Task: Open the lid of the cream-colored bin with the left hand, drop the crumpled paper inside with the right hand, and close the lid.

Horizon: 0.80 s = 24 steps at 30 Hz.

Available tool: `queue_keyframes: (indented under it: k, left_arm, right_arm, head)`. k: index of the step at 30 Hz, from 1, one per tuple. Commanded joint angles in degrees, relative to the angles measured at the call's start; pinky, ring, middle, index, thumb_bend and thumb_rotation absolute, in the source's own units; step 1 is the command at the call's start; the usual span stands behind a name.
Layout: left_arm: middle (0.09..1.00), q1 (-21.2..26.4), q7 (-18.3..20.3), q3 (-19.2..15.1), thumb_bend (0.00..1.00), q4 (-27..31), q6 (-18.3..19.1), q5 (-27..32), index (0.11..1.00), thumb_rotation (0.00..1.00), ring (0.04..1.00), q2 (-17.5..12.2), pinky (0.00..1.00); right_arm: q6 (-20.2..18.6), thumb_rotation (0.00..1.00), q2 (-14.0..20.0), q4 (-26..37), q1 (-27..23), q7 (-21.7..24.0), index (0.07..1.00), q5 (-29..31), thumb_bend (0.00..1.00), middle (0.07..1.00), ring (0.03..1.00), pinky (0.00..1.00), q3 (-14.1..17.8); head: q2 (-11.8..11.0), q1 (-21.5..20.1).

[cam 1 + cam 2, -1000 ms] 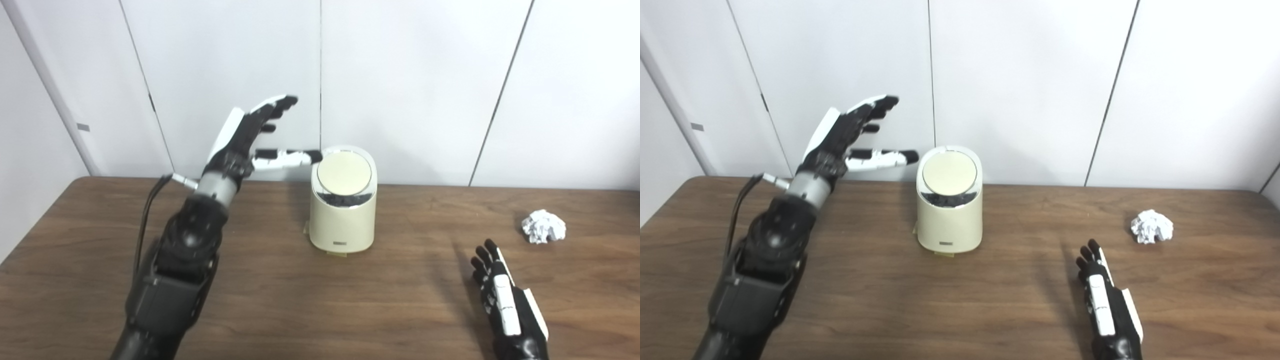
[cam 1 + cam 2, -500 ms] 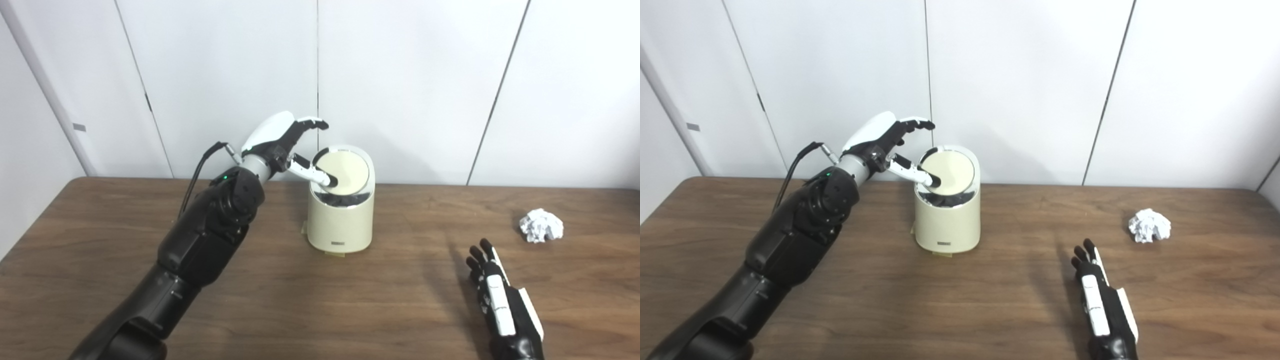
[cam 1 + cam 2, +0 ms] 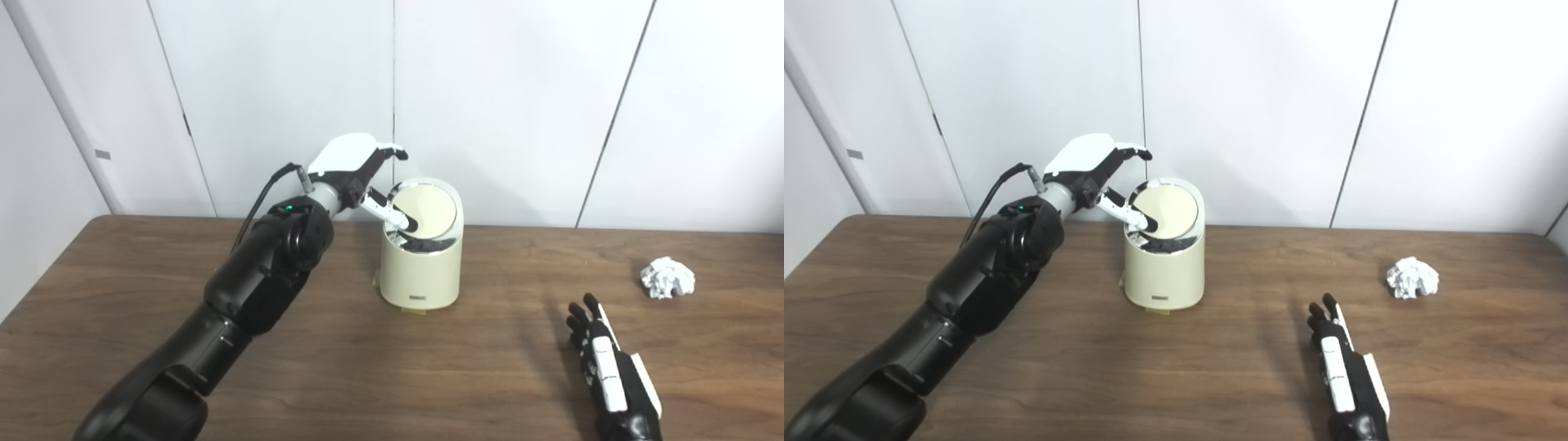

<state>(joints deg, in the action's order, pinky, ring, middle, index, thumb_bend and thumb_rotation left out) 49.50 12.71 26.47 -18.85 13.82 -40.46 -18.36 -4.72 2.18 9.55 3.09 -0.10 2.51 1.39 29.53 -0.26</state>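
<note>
The left hand is reaching over the left edge of the cream-colored bin, its fingers spread and curling above the rim while its thumb is pointing down onto the left part of the round lid. The thumb tip is touching the lid, which is sitting tilted, its face turned toward the cameras and a shiny rim showing beneath its lower edge. The hand is clasping nothing. The bin is standing upright near the middle of the wooden bench, close to the white wall panels behind it.

The right hand is hovering above the near right of the bench, fingers stretched out and apart, holding nothing. The crumpled paper is resting on the bench farther right and beyond that hand, well apart from both it and the bin.
</note>
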Motion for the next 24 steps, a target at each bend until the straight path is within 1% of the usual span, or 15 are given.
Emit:
queue_keyframes:
  k: [1,5,9,10,11,12,16,18,21,24]
  left_arm:
    - [0.900,3.5,-1.6,-0.1,0.93,-0.4,-1.8,-1.2,0.891,0.27,0.891,1.0,0.79]
    - [0.891,3.8,-2.8,0.0,0.91,-2.1,-3.1,-2.0,0.886,0.29,0.886,1.8,0.79]
    - [0.892,4.1,-3.5,1.2,0.89,-3.3,-3.9,-4.1,0.887,0.29,0.890,2.2,0.80]
    - [0.890,4.1,-3.7,1.9,0.89,-3.6,-4.5,-5.0,0.891,0.26,0.890,2.1,0.81]
    - [0.890,4.2,-4.2,3.2,0.90,-3.9,-5.6,-6.6,0.892,0.25,0.889,1.7,0.81]
    - [0.889,4.4,-4.3,4.7,0.90,-4.2,-6.5,-8.4,0.892,0.22,0.888,1.1,0.81]
    - [0.916,4.6,-3.1,9.5,0.93,-3.8,-8.5,-14.3,0.914,0.17,0.929,-0.4,0.87]
    - [0.914,4.3,-2.9,11.0,0.97,-3.4,-9.2,-16.3,0.911,0.13,0.933,-0.8,0.89]
    - [0.919,3.7,-1.8,11.7,0.99,-2.3,-9.5,-17.5,0.911,0.10,0.947,-1.2,0.92]
    - [0.924,3.4,-0.3,11.0,0.99,-0.9,-9.1,-17.6,0.916,0.10,0.952,-1.3,0.93]
  right_arm:
    - [0.4,0.95,-0.2,2.1,-0.9,0.0,1.000,-0.3,0.53,0.946,0.950,0.97,-0.2]
    - [0.0,0.96,-0.3,2.6,-0.8,0.0,1.000,-0.2,0.53,0.950,0.951,0.96,0.0]
    - [0.0,0.94,-0.4,2.9,-0.9,0.2,1.000,0.5,0.53,0.958,0.964,0.98,0.1]
    - [-0.2,0.94,-0.4,3.1,-0.9,0.2,1.000,0.4,0.53,0.953,0.961,0.98,0.1]
    - [-0.2,0.94,-0.3,3.2,-0.9,0.2,1.000,0.4,0.53,0.952,0.961,0.98,0.1]
    - [-0.2,0.95,-0.3,3.3,-0.8,0.2,1.000,0.3,0.53,0.953,0.962,0.98,0.0]
    - [-0.4,0.94,-0.5,3.3,-1.1,-0.1,1.000,0.8,0.52,0.953,0.961,0.98,0.4]
    - [-0.2,0.93,-0.5,3.2,-1.3,-0.1,1.000,0.9,0.52,0.953,0.959,0.98,0.5]
    - [-0.4,0.93,-0.5,3.1,-1.5,-0.2,1.000,1.0,0.53,0.954,0.960,0.98,0.8]
    - [-0.8,0.92,-0.6,3.2,-1.7,-0.2,1.000,1.3,0.54,0.953,0.961,0.98,1.0]
  head:
    - [0.0,-0.2]
    - [0.1,-0.4]
    - [0.3,-1.0]
    - [0.4,-1.0]
    - [0.4,-1.1]
    - [0.5,-1.0]
    - [0.7,-1.2]
    - [0.7,-1.3]
    - [0.8,-1.2]
    - [0.9,-1.2]
